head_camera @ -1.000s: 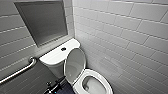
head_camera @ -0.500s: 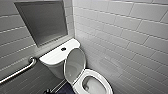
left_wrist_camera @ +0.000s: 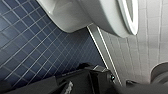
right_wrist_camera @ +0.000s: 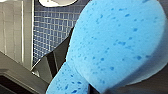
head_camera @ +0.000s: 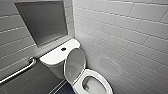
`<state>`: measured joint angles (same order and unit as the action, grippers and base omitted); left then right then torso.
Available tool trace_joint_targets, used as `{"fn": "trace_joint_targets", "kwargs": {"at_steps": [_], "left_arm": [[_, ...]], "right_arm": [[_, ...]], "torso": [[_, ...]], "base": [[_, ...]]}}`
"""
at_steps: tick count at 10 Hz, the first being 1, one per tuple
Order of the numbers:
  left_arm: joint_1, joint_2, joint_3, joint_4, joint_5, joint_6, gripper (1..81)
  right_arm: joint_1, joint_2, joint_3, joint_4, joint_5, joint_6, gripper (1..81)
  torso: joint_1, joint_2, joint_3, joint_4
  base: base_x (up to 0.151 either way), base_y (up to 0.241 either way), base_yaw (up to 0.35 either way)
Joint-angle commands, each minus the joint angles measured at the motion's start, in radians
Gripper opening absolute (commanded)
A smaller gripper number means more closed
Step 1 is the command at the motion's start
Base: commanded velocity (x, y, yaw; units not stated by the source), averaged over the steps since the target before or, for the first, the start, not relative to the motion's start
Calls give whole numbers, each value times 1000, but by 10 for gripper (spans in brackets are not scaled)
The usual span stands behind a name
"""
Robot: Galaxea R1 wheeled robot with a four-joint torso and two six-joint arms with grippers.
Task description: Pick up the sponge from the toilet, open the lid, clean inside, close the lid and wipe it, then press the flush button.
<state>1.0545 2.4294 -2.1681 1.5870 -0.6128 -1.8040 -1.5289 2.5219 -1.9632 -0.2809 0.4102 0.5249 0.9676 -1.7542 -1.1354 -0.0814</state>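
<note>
The white toilet [head_camera: 101, 75] stands in a tiled corner with its lid [head_camera: 75, 63] raised and leaning back against the tank. The bowl is uncovered. The dark round flush button [head_camera: 63, 49] sits in the middle of the tank top. In the right wrist view the bright blue sponge [right_wrist_camera: 117, 45] looms very close, and my right gripper [right_wrist_camera: 105, 71] is shut on it. The left wrist view looks up at the underside of the toilet bowl [left_wrist_camera: 100, 15] from low over the floor. Dark parts of my left gripper [left_wrist_camera: 82, 80] show there, open and holding nothing.
A metal grab bar [head_camera: 17, 71] runs along the left wall below a recessed grey niche [head_camera: 42, 22]. A white tiled wall [head_camera: 130, 37] stands close on the toilet's right. Dark blue floor tiles [left_wrist_camera: 30, 45] lie around the bowl's base.
</note>
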Motion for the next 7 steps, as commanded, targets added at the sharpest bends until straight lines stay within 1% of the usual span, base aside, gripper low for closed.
{"fn": "trace_joint_targets", "kwargs": {"at_steps": [1,3,6,7], "left_arm": [[61,63,-85,132,106,5,811],[123,149,-192,175,142,5,811],[181,257,-393,189,140,5,811],[195,281,-441,185,140,5,811]], "right_arm": [[3,-12,-8,-50,-45,3,10],[2,19,-55,-50,-45,7,10],[-4,66,-126,-50,-47,9,10],[-6,73,-132,-55,-47,9,10]], "torso": [[0,0,0,0],[0,0,0,0],[0,0,0,0],[0,0,1,0]], "base": [[0,0,0],[0,0,0],[0,0,0],[0,0,0]]}}
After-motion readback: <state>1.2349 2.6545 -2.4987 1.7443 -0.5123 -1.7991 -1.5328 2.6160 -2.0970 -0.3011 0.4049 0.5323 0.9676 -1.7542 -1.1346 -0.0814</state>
